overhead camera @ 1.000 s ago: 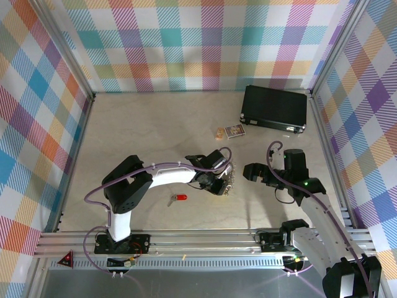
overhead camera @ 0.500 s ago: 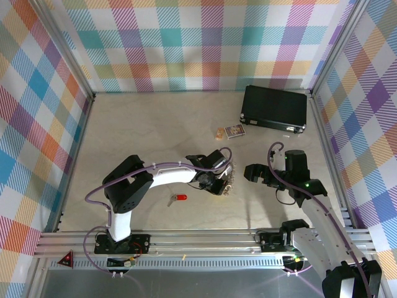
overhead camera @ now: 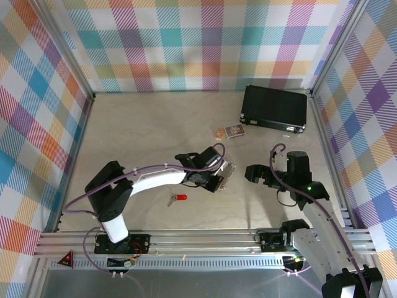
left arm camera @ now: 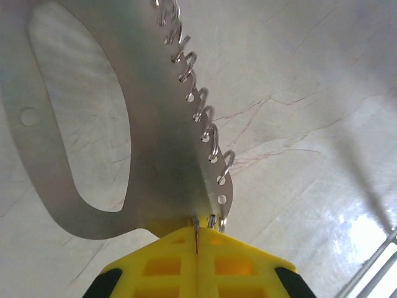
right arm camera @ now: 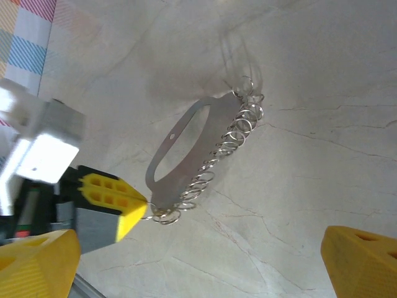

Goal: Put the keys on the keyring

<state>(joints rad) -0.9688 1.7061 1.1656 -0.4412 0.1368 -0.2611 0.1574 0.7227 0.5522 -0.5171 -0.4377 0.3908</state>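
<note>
The keyring (left arm camera: 155, 118) is a flat silver plate with an oval cutout and a row of small wire rings along one edge. My left gripper (left arm camera: 196, 234) is shut on its near end, yellow fingers pressed together, and holds it just above the table. In the top view the keyring (overhead camera: 226, 171) sticks out right of the left gripper (overhead camera: 218, 179). The key with the red tag (overhead camera: 178, 198) lies on the table to the left of it, untouched. My right gripper (overhead camera: 249, 172) hangs open to the right, facing the keyring (right arm camera: 198, 146), its yellow fingertips (right arm camera: 37, 261) wide apart.
A black case (overhead camera: 275, 107) lies at the back right. A small printed card (overhead camera: 235, 130) and a small tan item (overhead camera: 220, 132) sit in front of it. The aluminium rail (overhead camera: 186, 239) runs along the near edge, and plaid walls close three sides.
The left gripper has finished closing on the keyring's end. The left arm's elbow has swung left and the keyring has shifted slightly left and up. The right arm has barely moved.
</note>
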